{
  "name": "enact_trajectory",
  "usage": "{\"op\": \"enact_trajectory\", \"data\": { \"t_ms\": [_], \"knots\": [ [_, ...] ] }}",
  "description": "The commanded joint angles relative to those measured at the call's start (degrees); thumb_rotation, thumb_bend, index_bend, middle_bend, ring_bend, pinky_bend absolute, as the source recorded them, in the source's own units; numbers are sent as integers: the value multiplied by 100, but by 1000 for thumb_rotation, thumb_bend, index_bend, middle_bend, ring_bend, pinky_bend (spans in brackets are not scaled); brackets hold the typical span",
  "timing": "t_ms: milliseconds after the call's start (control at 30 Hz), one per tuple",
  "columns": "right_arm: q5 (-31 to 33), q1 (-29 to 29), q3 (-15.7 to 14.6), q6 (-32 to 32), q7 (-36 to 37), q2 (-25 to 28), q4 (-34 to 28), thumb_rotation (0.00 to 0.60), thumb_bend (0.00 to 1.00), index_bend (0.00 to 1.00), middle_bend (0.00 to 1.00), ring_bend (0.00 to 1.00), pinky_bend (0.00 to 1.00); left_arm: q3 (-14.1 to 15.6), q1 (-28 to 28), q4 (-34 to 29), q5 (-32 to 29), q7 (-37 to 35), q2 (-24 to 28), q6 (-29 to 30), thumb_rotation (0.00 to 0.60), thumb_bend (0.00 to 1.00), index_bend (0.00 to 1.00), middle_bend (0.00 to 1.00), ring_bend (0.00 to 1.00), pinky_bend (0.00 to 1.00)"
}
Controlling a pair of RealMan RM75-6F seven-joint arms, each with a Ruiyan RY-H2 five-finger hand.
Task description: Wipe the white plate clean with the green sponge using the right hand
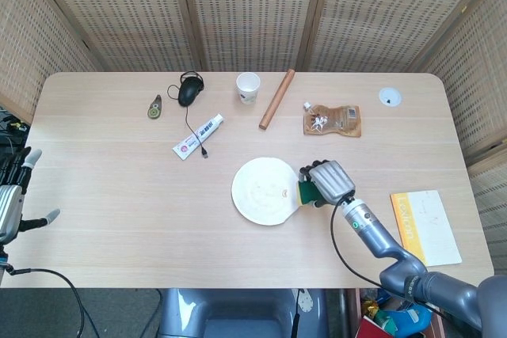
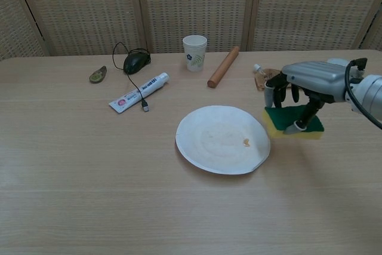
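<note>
— Two hands on this rig; where is each one?
— Right hand [image 2: 301, 85] is palm-down over the green sponge [image 2: 293, 121], fingers curled down around it and gripping it, with the forearm reaching back toward the right edge of the chest view. Left hand [image 1: 9, 195] shows only at the far left of the head view, off the table [image 1: 119, 195], fingers spread and holding nothing.
— And the sponge against the plate?
— It is just beside the right rim of the white plate [image 2: 218, 141]; the head view shows the sponge [image 1: 305, 191] touching or slightly overlapping that rim. It is lifted clear of the table.
— Is the plate marked?
— One small brown spot [image 2: 246, 143] lies on it, near the right side, close to the sponge.
— Anything behind?
— Paper cup [image 2: 194, 52], wooden rolling pin [image 2: 222, 67], toothpaste tube [image 2: 139, 92] and a black mouse [image 2: 136, 61] along the far side.
</note>
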Motion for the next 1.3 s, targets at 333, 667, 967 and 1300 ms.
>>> {"op": "enact_trajectory", "data": {
  "t_ms": [333, 667, 967, 1300],
  "knots": [
    [1047, 576, 193, -584, -2496, -704, 97, 600, 45, 511, 537, 399, 454, -25, -37, 35, -106, -37, 8, -77, 600, 0, 0, 0, 0, 0],
    [2152, 840, 247, -376, -4963, -1028, -126, 600, 68, 512, 539, 400, 455, -28, -40, 38, -127, -59, 16, -77, 600, 0, 0, 0, 0, 0],
    [3202, 1091, 172, -221, -6355, -1264, -305, 600, 71, 512, 539, 400, 454, -33, -49, 45, -149, -116, 49, -108, 600, 0, 0, 0, 0, 0],
    [3973, 1403, 50, -23, -7093, -1456, -237, 600, 79, 514, 546, 409, 455, -36, -61, 56, -161, -157, 56, -124, 600, 0, 0, 0, 0, 0]
  ]
}}
